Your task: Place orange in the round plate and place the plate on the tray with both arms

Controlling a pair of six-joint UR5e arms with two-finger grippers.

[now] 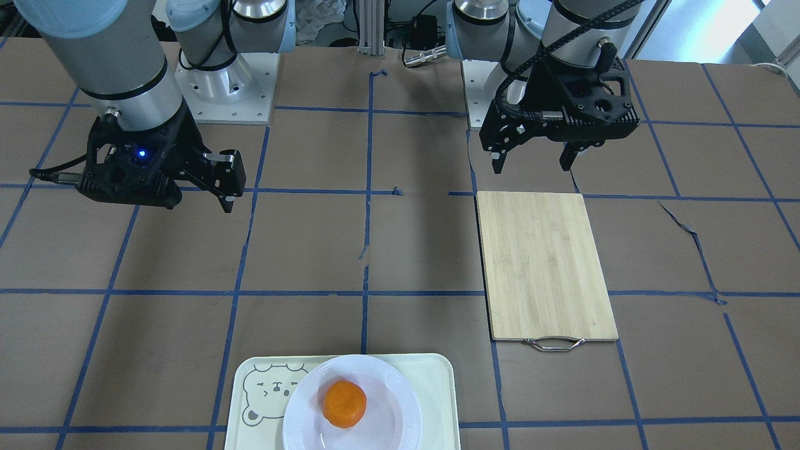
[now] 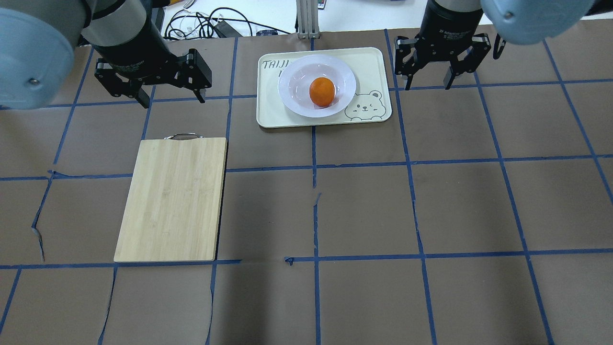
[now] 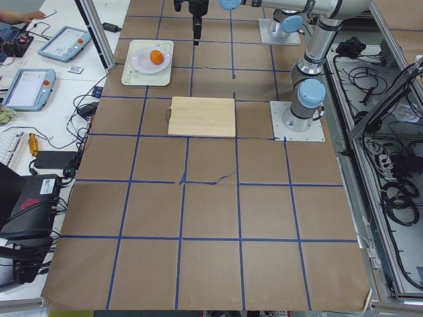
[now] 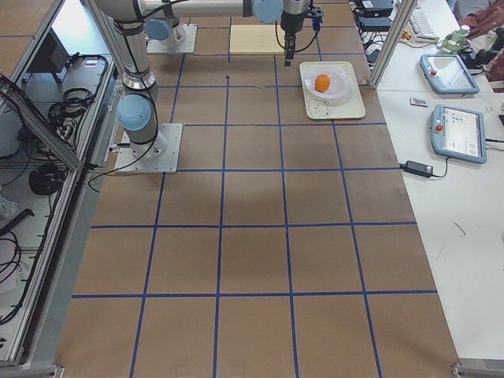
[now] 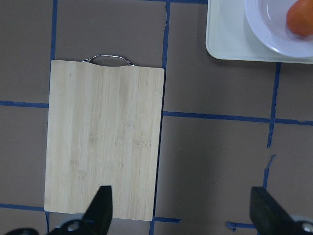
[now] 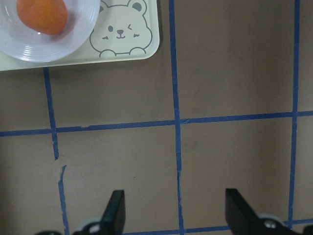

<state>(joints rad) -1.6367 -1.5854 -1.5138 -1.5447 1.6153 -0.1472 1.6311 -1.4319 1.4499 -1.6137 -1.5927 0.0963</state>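
The orange (image 2: 322, 91) sits in the sunken centre of the white round plate (image 2: 347, 84). That plate rests on the cream tray (image 2: 371, 67) with the bear face, at the table's far middle. My left gripper (image 2: 172, 100) hangs open and empty, left of the tray and beyond the cutting board's handle end. On the tray's right side my right gripper (image 2: 427, 86) is also open and empty. Neither touches the plate. The front view shows the orange (image 1: 344, 403), plate (image 1: 400, 387) and tray (image 1: 431, 375) with the left gripper (image 1: 531, 165) and right gripper (image 1: 199, 203) far from them.
A bamboo cutting board (image 2: 172, 196) with a metal handle lies on the left half of the table. Brown paper with blue tape lines covers the tabletop (image 2: 431, 215). Tablets and cables lie on a side bench (image 4: 453, 118) past the table's far edge.
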